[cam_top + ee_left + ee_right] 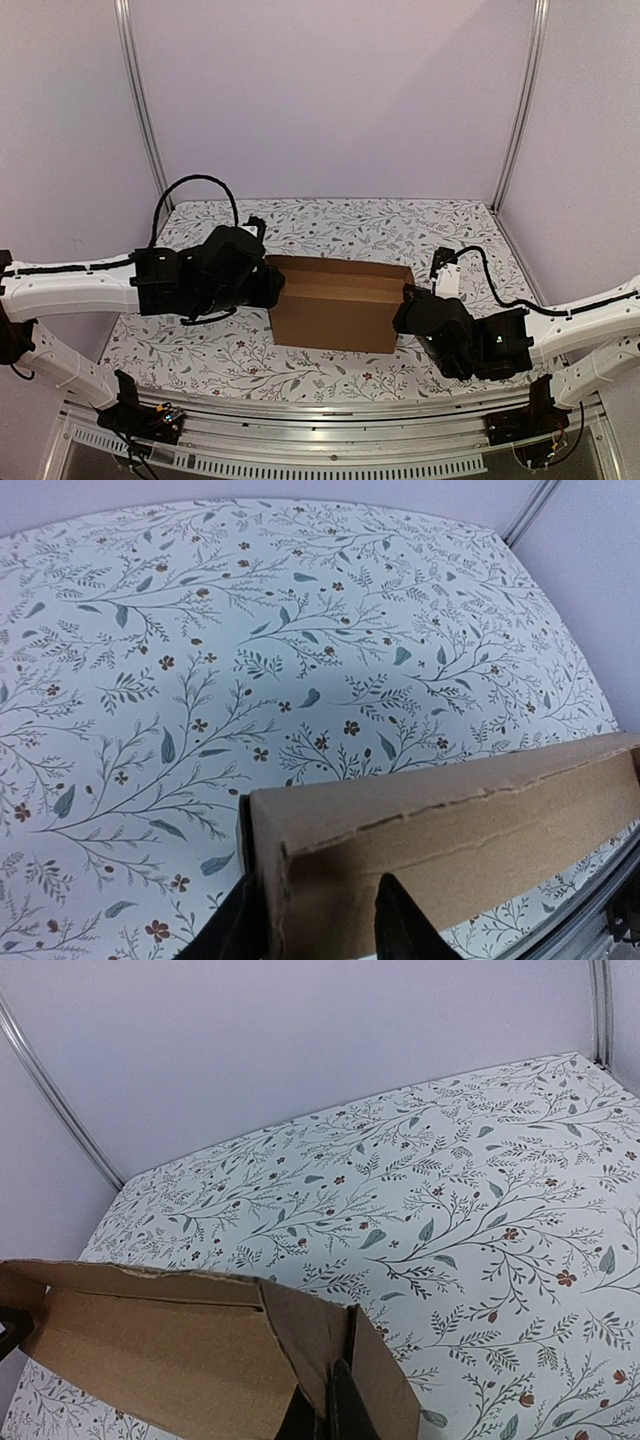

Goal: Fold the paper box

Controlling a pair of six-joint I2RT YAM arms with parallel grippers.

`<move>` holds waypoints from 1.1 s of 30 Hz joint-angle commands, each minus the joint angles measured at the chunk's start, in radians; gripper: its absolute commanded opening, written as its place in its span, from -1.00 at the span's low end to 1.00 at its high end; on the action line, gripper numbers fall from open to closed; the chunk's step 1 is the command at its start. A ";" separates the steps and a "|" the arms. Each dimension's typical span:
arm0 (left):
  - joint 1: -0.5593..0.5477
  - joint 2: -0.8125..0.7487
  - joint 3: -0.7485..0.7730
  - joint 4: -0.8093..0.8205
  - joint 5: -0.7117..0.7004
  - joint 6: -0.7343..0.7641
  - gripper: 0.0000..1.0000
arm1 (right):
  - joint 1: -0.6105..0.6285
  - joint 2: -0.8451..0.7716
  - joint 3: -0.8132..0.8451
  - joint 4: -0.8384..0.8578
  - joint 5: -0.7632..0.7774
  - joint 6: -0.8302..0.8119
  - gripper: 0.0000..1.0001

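Observation:
The paper box (335, 305), plain brown cardboard, stands partly folded in the middle of the table with its walls raised. My left gripper (272, 285) is at the box's left end. In the left wrist view its fingers (400, 925) stand apart astride the box's (450, 830) corner wall, one outside and one inside, so the left gripper (315, 925) is open. My right gripper (408, 310) is at the right end. Seen from the right wrist, the right gripper (335, 1410) is shut, pinching an end flap of the box (150, 1350).
A floral tablecloth (330, 225) covers the table. Pale walls with metal posts (140, 100) (520, 100) close in the back and sides. A metal rail (330, 440) runs along the near edge between the arm bases.

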 commanded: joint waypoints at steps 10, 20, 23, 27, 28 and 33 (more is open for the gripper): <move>0.058 -0.007 0.047 -0.266 -0.097 0.072 -0.21 | 0.018 0.028 -0.070 -0.170 -0.139 0.002 -1.00; 0.064 -0.030 0.056 -0.252 -0.088 0.092 -0.21 | 0.017 0.029 -0.066 -0.172 -0.134 -0.004 -1.00; 0.064 -0.033 0.057 -0.225 -0.066 0.109 -0.22 | 0.017 0.036 -0.062 -0.172 -0.135 -0.004 -1.00; 0.063 -0.027 0.059 -0.185 -0.026 0.143 -0.52 | 0.018 0.041 -0.060 -0.172 -0.134 -0.001 -1.00; 0.063 -0.023 0.060 -0.183 -0.021 0.146 -0.60 | 0.018 0.043 -0.059 -0.172 -0.133 -0.001 -1.00; 0.062 -0.019 0.061 -0.174 -0.013 0.149 -0.85 | 0.017 0.053 -0.056 -0.172 -0.137 0.001 -1.00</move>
